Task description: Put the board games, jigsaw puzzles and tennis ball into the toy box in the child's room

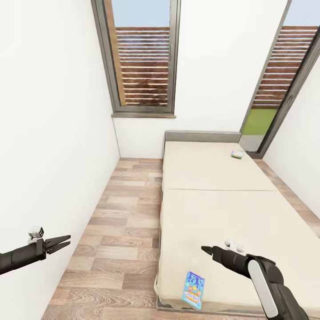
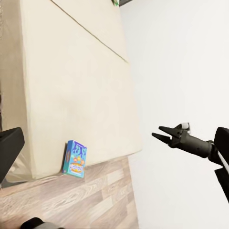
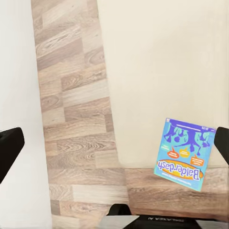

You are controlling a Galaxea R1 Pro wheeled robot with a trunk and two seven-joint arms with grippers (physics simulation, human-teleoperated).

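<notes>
You are looking down at the big bed [image 1: 222, 200] with its beige mattress and grey headboard at the far end. It sits beside a wooden floor [image 1: 120, 231], with white walls and two tall windows [image 1: 142, 58] behind.

Your right arm reaches out over the near part of the bed. Its right pincer [image 1: 206, 250] is open, and it holds nothing.

Your left arm is out over the floor, near the left wall. Its left pincer [image 1: 62, 242] is wide open, and it is empty too.

The blue board game [image 1: 194, 290] lies at the near edge of the bed, close to the corner, and part of it hangs over the edge. You can read "Balderdash" on it in the right wrist view.

The green board game [image 1: 237, 154] lies far off, near the headboard.
</notes>
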